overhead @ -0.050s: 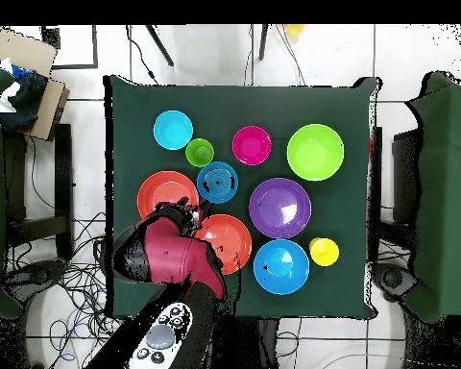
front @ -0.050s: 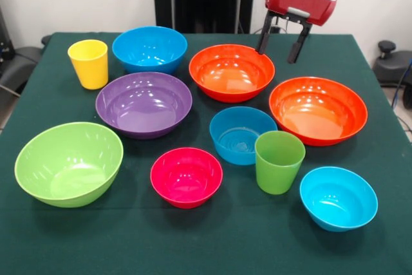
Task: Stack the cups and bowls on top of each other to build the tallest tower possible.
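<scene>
Green cloth covered the table (front @ -0.050s: 212,249), and nothing on it had been stacked yet: every piece sat upright and alone. Nearest the camera lay the lime green bowl (front @ -0.050s: 69,162), the pink-red bowl (front @ -0.050s: 186,176) and the small cyan bowl (front @ -0.050s: 338,197). Just behind them stood the light green cup (front @ -0.050s: 279,161), almost touching a blue bowl (front @ -0.050s: 241,134). Further back were the purple bowl (front @ -0.050s: 143,103) and one orange bowl (front @ -0.050s: 318,109), then the second orange bowl (front @ -0.050s: 231,71), the other blue bowl (front @ -0.050s: 149,49) and the yellow cup (front @ -0.050s: 89,63). Farthest off, the gripper (front @ -0.050s: 280,43) hung empty, fingers apart, above the gap between the two orange bowls. Likely trouble: the green cup crowded the blue bowl, so a descent there could knock either aside, and glossy sloping rims might slip from a shallow pinch.
</scene>
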`<state>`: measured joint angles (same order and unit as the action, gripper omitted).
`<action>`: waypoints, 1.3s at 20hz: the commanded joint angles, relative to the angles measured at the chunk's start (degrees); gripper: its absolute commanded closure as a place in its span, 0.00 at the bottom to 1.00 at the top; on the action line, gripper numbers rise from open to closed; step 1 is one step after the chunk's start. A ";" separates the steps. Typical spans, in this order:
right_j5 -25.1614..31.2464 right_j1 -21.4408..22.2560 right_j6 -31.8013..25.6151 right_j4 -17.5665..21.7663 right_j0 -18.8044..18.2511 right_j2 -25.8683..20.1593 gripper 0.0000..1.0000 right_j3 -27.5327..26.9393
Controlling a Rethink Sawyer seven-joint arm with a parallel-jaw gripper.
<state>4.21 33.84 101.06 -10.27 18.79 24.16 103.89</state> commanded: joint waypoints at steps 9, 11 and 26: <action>8.45 -0.93 8.75 -1.15 0.64 -3.19 0.00 -2.84; 8.22 -0.93 8.92 -1.23 0.72 -3.17 0.00 -2.69; 8.29 0.19 9.29 -1.30 0.78 -3.09 0.00 -1.39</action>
<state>4.21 33.93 101.06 -10.29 19.24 24.55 103.86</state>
